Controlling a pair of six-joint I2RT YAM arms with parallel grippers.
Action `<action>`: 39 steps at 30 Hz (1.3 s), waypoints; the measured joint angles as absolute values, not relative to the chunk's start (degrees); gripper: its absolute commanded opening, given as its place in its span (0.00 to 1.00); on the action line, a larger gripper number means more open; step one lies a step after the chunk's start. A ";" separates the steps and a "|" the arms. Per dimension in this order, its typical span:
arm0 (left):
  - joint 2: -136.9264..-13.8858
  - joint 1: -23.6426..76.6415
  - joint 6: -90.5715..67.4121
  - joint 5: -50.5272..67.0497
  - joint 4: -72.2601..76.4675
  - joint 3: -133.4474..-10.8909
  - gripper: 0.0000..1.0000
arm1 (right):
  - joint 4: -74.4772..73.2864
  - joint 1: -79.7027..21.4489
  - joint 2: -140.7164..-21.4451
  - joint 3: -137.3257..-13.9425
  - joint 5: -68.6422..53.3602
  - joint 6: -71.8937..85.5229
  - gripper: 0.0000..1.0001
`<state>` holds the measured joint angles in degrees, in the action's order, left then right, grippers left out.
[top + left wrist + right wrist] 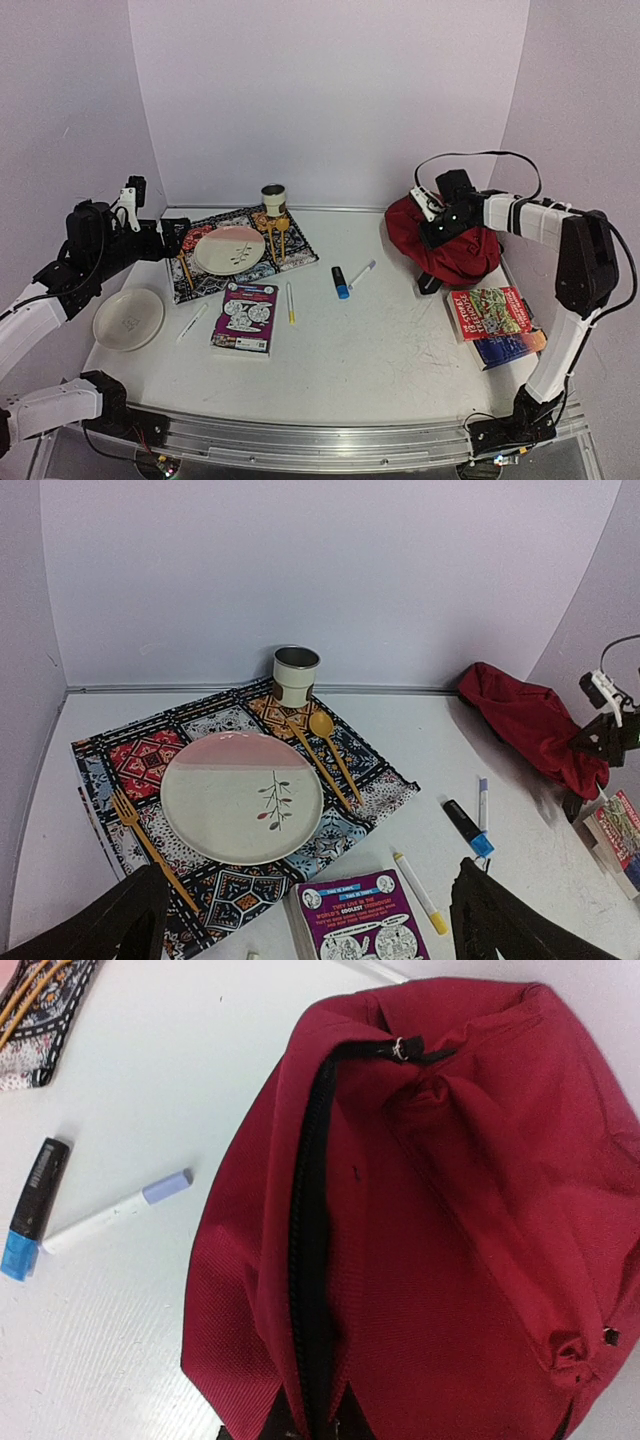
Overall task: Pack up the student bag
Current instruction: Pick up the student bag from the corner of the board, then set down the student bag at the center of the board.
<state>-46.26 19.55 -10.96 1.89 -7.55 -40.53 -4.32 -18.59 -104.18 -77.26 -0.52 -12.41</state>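
The student bag [460, 248] is a dark-red fabric backpack lying slumped at the back right of the table, also seen in the left wrist view [528, 725]. Its black zipper runs down the middle of the right wrist view [310, 1260]. My right gripper [437, 232] sits at the bag's left side, shut on the red fabric at the zipper line [325, 1428]. My left gripper [172, 240] hangs open above the left part of the table, its dark fingers [515, 925] framing the placemat's near edge and a purple book.
A purple book [245, 317], a yellow-tipped pen [291, 302], a blue-capped black highlighter [340, 282] and a lilac-capped white marker [362, 273] lie mid-table. Two books [495, 318] are stacked in front of the bag. A placemat [300, 252] with plate, cutlery and cup lies back left; a small plate [128, 318] lies nearer.
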 measured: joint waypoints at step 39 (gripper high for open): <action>-57.19 23.32 -30.39 18.93 -10.61 -48.30 0.99 | -17.50 -42.46 -66.34 -56.27 -2.29 13.26 0.01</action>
<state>-57.19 23.32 -30.39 18.93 -10.61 -48.30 -17.50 -42.46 -66.34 -56.27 -2.29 13.26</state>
